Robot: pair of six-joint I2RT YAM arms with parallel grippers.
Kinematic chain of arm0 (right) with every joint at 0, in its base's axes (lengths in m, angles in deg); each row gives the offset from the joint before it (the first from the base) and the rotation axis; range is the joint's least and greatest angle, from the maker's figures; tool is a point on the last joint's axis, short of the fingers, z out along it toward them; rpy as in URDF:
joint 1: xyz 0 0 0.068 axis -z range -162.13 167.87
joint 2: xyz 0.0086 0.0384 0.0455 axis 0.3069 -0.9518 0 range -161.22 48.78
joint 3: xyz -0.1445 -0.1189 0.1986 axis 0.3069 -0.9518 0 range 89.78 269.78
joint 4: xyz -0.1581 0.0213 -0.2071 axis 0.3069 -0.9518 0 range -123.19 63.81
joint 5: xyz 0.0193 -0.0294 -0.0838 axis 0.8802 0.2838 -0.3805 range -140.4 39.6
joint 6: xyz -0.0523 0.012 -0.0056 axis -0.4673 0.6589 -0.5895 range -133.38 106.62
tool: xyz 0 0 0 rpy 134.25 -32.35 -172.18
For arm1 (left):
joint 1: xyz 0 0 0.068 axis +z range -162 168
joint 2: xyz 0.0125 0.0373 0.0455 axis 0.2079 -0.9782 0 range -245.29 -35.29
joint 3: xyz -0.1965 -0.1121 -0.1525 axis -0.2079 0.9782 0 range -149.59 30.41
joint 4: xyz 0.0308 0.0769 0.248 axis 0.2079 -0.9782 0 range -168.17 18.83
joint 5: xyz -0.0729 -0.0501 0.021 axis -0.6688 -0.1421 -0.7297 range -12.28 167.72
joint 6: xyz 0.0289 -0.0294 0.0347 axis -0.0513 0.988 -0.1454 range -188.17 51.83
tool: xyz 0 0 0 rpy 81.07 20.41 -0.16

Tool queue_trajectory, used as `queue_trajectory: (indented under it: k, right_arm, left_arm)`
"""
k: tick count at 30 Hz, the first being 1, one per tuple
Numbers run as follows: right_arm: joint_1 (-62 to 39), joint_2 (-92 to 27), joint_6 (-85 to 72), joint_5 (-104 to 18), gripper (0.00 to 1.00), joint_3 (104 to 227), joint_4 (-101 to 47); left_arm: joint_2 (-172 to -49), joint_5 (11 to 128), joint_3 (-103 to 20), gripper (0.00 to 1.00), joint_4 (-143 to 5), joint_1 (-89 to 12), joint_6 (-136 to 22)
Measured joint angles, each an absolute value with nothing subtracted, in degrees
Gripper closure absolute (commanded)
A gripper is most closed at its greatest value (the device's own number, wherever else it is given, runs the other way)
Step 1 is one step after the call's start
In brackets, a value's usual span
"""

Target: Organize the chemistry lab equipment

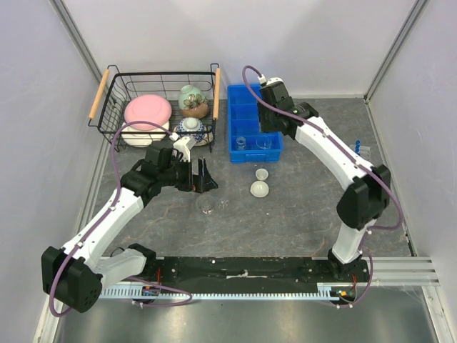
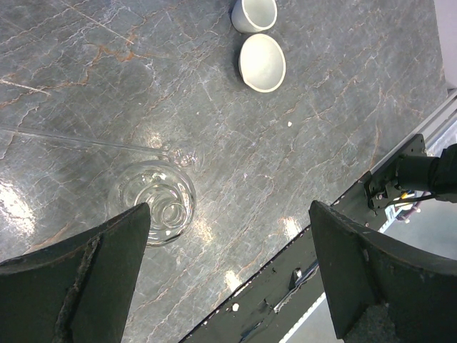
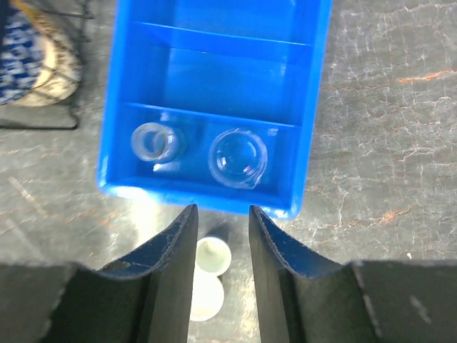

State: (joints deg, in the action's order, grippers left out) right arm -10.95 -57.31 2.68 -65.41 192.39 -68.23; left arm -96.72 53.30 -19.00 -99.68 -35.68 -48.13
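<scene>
Grey marbled bench (image 1: 300, 214) shut in by pale walls at the far, left and right sides, with a dark rail along the near edge. Black wire basket with wooden handles (image 1: 164, 74) tucked into the far-left corner. Blue divided plastic bin (image 3: 275, 204) just beside it, and a bare stretch of bench to the bin's right and in front of it.

Three clear glass vessels counted. Two sit side by side in the bin's nearest compartment (image 3: 153, 141) (image 3: 237, 156). One stands mid-bench (image 2: 153, 202) beside a long thin glass piece, well apart from the bin.

Two little white bowl-shaped dishes (image 2: 262, 62) (image 2: 255, 14), close together on the bench just in front of the bin. Clear tubes with blue caps (image 1: 357, 146) near the right wall, too small to count.

Left claw (image 2: 228, 214) spread wide and empty above the bench, the mid-bench flask at one fingertip. Right claw (image 3: 222, 211) partly parted, nothing between the fingers, hovering over the bin's near rim.
</scene>
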Motion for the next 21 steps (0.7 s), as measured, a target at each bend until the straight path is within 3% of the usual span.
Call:
queue_trajectory:
  k: [7, 21]
  right_arm:
    - [-13.6, -49.0, 3.2, -65.8, 0.58, 185.4, -66.3]
    - [-15.5, -53.1, 4.4, -63.6, 0.58, 179.8, -63.3]
  left_arm:
    - [-96.7, 53.3, -19.0, 0.01, -99.7, -35.7, -48.1]
    - [-96.3, 53.3, -18.9, 0.01, -99.6, -35.7, -48.1]
